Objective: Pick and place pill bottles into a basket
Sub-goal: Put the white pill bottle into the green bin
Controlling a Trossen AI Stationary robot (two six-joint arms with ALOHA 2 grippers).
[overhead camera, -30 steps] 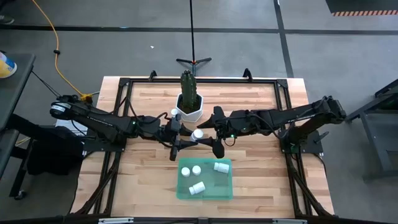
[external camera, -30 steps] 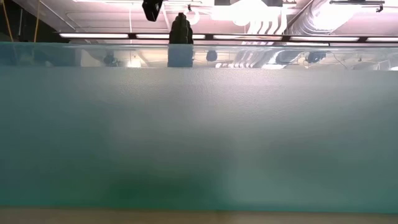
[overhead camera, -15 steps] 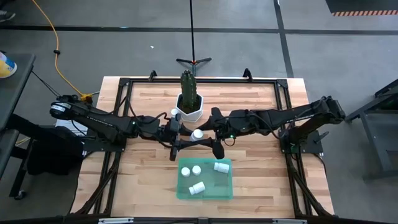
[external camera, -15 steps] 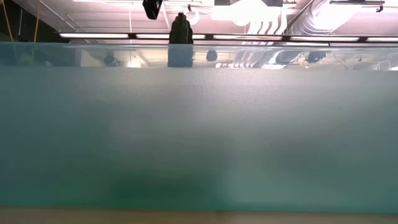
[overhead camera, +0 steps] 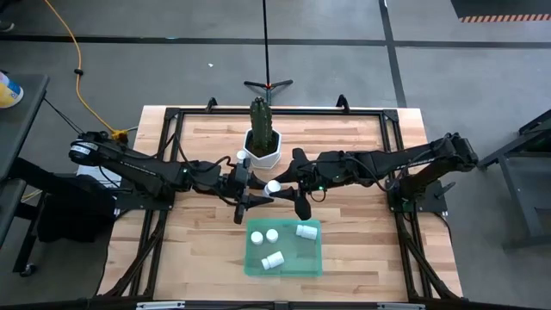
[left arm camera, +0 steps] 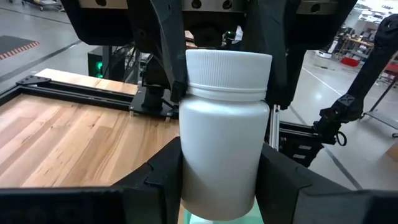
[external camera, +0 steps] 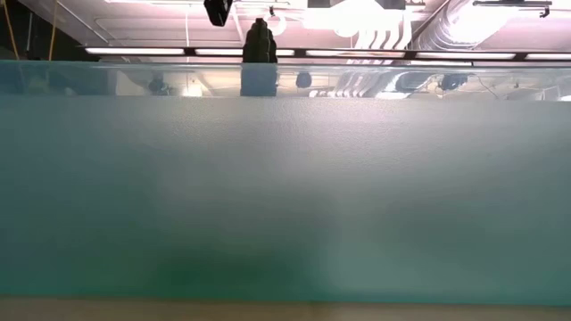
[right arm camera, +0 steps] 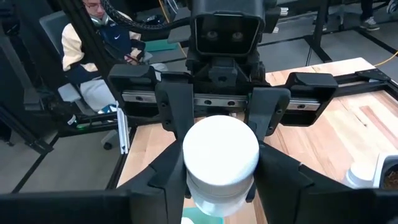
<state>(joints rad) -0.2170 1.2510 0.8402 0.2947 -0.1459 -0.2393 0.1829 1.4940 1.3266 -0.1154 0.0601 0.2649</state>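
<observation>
A white pill bottle (overhead camera: 273, 186) stands upright, clear of the table, at mid-table between my two grippers. My left gripper (overhead camera: 262, 189) comes from the table's left and my right gripper (overhead camera: 285, 187) from the right. Both are shut on this bottle. Several more bottles (overhead camera: 274, 259) lie in the green basket (overhead camera: 312, 263) just nearer. Another bottle (overhead camera: 239, 157) stands on the table beside the white plant pot (overhead camera: 262, 153). My left gripper pinches the lower part of the bottle's body (left arm camera: 189, 168) between its two fingers, level, from the table's left. The bottle stands upright in the hold with its cap up, clear of the table. My right gripper pinches the bottle just under its cap (right arm camera: 194, 186) between its two fingers, level, from the table's right. In the left wrist view its fingers (left arm camera: 171, 68) stand on either side of the cap and neck. It faces the left gripper.
The plant pot holds a cactus (overhead camera: 259, 116) and stands just beyond the grippers. The basket's wall (external camera: 285, 196) fills the low view. Bare wood lies at the table's left (overhead camera: 202, 241) and right (overhead camera: 362, 241). A seated person (right arm camera: 93, 37) shows beyond the table.
My right gripper has hardly moved, still facing the left gripper. The bottle stays where it was between them.
</observation>
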